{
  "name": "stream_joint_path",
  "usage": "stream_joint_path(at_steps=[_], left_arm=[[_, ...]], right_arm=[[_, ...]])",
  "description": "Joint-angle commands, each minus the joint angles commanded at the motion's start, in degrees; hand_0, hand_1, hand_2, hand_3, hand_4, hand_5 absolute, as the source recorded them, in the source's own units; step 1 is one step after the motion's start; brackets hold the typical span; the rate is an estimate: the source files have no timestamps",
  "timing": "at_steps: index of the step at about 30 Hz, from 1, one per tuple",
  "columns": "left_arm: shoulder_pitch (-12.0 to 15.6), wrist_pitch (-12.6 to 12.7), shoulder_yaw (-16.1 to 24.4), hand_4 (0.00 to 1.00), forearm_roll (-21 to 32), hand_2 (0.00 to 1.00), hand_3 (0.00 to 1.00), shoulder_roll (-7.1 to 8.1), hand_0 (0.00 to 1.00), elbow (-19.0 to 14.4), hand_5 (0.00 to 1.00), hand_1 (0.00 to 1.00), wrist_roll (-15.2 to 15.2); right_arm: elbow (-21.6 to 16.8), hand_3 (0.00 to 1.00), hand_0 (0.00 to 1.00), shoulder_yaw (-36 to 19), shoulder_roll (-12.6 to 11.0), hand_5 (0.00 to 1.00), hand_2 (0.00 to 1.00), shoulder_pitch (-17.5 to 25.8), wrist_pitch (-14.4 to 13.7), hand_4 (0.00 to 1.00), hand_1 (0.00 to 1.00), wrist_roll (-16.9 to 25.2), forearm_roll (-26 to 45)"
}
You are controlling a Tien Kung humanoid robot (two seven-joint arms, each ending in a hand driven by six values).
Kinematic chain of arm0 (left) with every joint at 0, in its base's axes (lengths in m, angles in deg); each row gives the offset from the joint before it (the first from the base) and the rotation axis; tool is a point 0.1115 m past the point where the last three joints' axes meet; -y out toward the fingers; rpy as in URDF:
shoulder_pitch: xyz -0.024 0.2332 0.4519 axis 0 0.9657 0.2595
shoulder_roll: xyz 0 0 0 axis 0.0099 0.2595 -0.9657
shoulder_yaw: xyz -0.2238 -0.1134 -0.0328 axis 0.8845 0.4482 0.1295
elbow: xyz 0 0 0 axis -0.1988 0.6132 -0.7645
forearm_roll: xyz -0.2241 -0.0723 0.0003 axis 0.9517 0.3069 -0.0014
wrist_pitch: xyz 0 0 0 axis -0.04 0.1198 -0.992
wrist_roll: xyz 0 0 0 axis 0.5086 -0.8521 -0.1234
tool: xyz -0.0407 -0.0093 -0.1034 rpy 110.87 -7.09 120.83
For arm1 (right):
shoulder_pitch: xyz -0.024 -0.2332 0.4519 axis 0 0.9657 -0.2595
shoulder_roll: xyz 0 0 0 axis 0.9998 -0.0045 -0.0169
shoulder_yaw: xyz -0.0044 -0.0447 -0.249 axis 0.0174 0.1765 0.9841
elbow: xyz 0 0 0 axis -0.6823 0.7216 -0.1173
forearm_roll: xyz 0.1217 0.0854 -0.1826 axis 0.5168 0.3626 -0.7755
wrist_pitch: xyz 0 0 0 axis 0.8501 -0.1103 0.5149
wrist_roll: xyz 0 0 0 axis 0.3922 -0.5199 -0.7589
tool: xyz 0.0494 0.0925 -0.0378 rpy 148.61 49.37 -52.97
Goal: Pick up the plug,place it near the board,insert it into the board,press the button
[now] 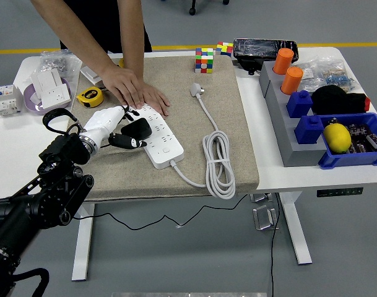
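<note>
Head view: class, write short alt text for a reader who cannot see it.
The robot's white left hand holds a black plug adapter on a white power strip, which a person's hand steadies on a beige mat.

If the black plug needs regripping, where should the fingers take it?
Hedged: grip the black plug across its blocky sides, coming from the left, the left hand side. It sits on the power strip; the person's hand blocks the far end.

person [92,25]: head cropped by top edge | power strip [158,136]: far end under person's hand
</note>
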Motion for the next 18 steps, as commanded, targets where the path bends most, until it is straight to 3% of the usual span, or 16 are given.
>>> stream_joint_path(at_steps=[2, 3, 8, 9, 14, 15, 18], left_arm=[[-0.2, 0.4, 0.4, 0.903, 0.0, 0.472, 0.537, -0.14, 0.635, 0.7, 0.437, 0.629, 0.0], [-0.3, 0.6, 0.5, 0.881, 0.0, 0.430, 0.463, -0.19, 0.606, 1.0, 0.459, 0.600, 0.0], [-0.6, 1.1, 0.9, 0.881, 0.0, 0.430, 0.463, -0.36, 0.606, 2.5, 0.459, 0.600, 0.1], [-0.6, 1.3, 0.9, 0.820, 0.0, 0.371, 0.401, -0.42, 0.533, 2.6, 0.456, 0.534, 0.1], [-0.6, 2.2, 1.0, 0.820, 0.0, 0.371, 0.401, -0.67, 0.533, 3.1, 0.456, 0.534, 0.4], [-0.6, 2.4, 1.0, 0.620, 0.0, 0.323, 0.334, -0.71, 0.463, 3.3, 0.391, 0.439, 0.5], [-0.5, 2.7, 0.9, 0.620, 0.0, 0.323, 0.334, -0.72, 0.463, 3.3, 0.391, 0.439, 0.6]], right_arm=[[0.0, 0.756, 0.782, 0.1, 0.0, 0.998, 0.732, -0.1, 0.0, 0.998, 0.739, 0.0, 0.0], [0.0, 0.756, 0.782, 0.2, 0.0, 0.998, 0.732, -0.1, 0.0, 0.998, 0.739, 0.0, 0.0], [0.0, 0.756, 0.782, 0.3, -0.2, 0.998, 0.732, -0.2, -0.1, 0.998, 0.739, 0.0, -0.1], [0.0, 0.757, 0.782, 0.3, -0.2, 0.998, 0.731, -0.2, -0.1, 0.998, 0.739, 0.0, 0.0], [0.0, 0.757, 0.782, 0.6, -0.3, 0.998, 0.731, -0.1, -0.1, 0.998, 0.739, -0.1, 0.1], [0.0, 0.757, 0.782, 0.7, -0.3, 0.998, 0.731, -0.1, -0.1, 0.998, 0.739, -0.1, 0.0], [-0.1, 0.757, 0.782, 0.8, -0.3, 0.998, 0.731, -0.1, -0.2, 0.998, 0.739, -0.1, -0.1]])
